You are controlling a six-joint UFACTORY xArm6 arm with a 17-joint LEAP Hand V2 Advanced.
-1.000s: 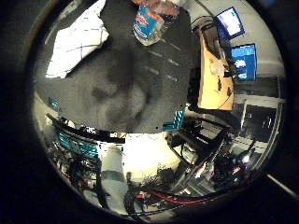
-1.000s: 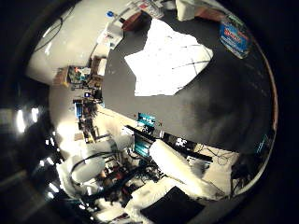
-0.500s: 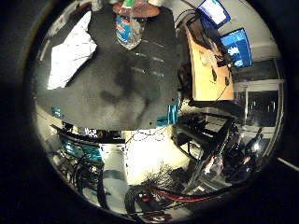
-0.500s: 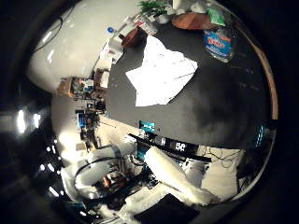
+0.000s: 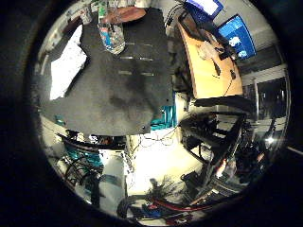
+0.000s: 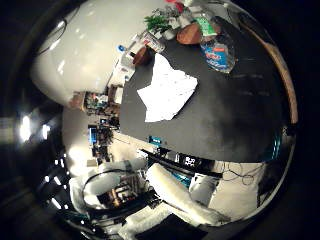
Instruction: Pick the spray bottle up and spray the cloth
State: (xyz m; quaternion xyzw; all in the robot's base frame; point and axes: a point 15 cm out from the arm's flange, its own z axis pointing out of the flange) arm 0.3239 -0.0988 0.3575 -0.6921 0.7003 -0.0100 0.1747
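Spray bottle [image 6: 216,47] stands upright on the black tabletop [image 6: 235,125], upper right of the thumb-side view; in the little-finger view it's at the upper left. Clear plastic w/ blue label and liquid inside, so prob. moderately heavy for its size, rigid-ish but squeezable, and smooth (could slip if gripped low on the label). Best hold, I'd judge, is round the narrow neck just under the trigger head, so a finger can reach the trigger; neck detail is too small to confirm. A round wooden tray lies on the table behind the bottle's top.

White cloth [image 6: 167,90] lies flat and rumpled on the same tabletop, near the bottle but apart from it, toward the frame centre.

No part of the robot hand shows in either view, so can't tell how the fingers stand. Bottle looks small in both views: well apart from the palm, nothing held.
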